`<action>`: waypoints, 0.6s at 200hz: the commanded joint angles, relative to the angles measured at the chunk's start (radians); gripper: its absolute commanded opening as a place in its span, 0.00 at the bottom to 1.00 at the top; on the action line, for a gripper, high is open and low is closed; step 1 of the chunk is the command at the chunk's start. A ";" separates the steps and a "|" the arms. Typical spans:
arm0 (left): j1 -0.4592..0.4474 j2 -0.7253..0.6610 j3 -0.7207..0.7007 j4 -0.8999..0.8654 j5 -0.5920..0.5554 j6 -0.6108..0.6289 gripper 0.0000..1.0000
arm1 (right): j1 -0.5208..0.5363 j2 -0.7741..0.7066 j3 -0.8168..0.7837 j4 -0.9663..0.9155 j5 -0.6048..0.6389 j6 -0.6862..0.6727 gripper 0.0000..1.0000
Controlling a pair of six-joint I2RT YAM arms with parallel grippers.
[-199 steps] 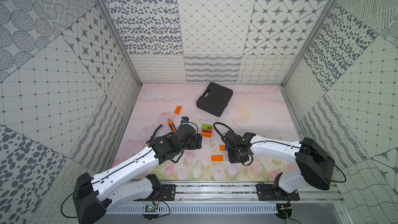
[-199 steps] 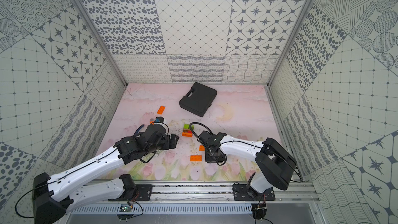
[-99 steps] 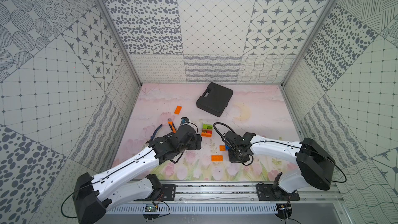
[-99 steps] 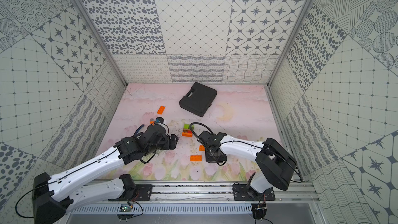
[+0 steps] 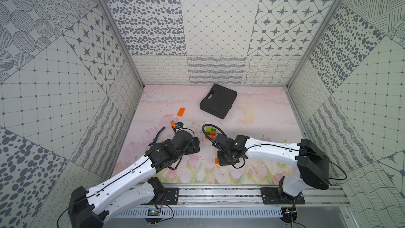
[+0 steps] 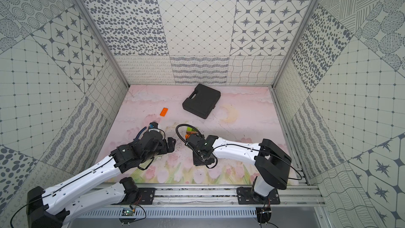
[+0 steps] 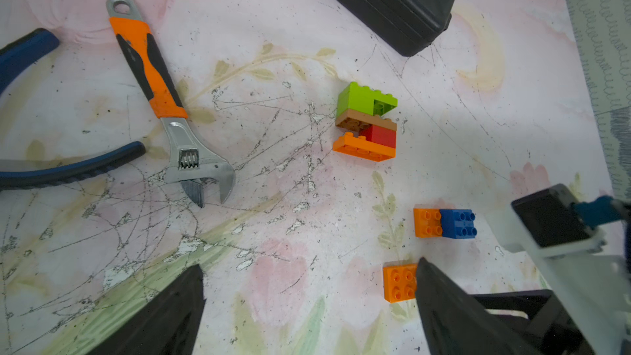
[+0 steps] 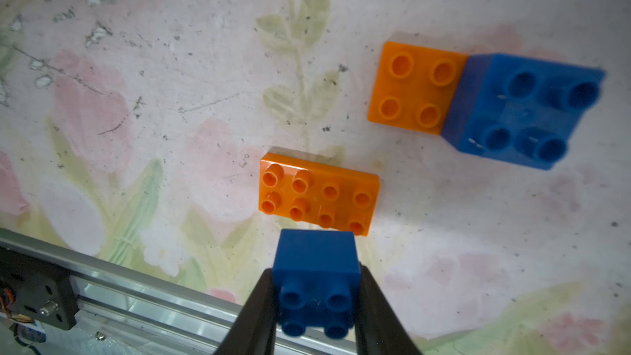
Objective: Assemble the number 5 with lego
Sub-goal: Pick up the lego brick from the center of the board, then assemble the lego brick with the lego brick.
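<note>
**Right gripper**: closed on a blue square brick, one finger against each of two opposite sides, studs facing the wrist camera. The brick is firmly held.

**Left gripper**: jaws spread wide, nothing between them, hanging over bare table.

**Reference item:** the brick stack, lying on its side. It consists of a green brick, a brown brick, a red brick and an orange base brick, all pressed together.

Positions relative to the stack:
- Long orange brick: flat on the table, studs up, near the stack on the side toward the arms' rail. The held blue square brick sits at its near edge. Whether they touch cannot be told. In the left wrist view one left finger hides part of it.
- Orange plate brick, with a second blue brick seated on one end: between the stack and the long orange brick, apart from both.
- Loose orange brick: well apart from the stack, toward the back wall.
- Black case: closed, beyond the stack toward the back wall, not touching it.
- Wrench, orange-handled, and pliers, blue-handled: lying side by side, well apart from the stack on the left arm's side.
</note>
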 commanded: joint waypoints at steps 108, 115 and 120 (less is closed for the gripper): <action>0.046 -0.228 -0.084 -0.115 -0.136 -0.132 1.00 | 0.018 0.216 0.168 -0.118 0.036 0.096 0.31; 0.046 -0.233 -0.086 -0.123 -0.142 -0.139 1.00 | 0.017 0.225 0.166 -0.118 0.038 0.097 0.31; 0.048 -0.238 -0.087 -0.125 -0.145 -0.142 1.00 | 0.016 0.233 0.164 -0.113 0.031 0.094 0.31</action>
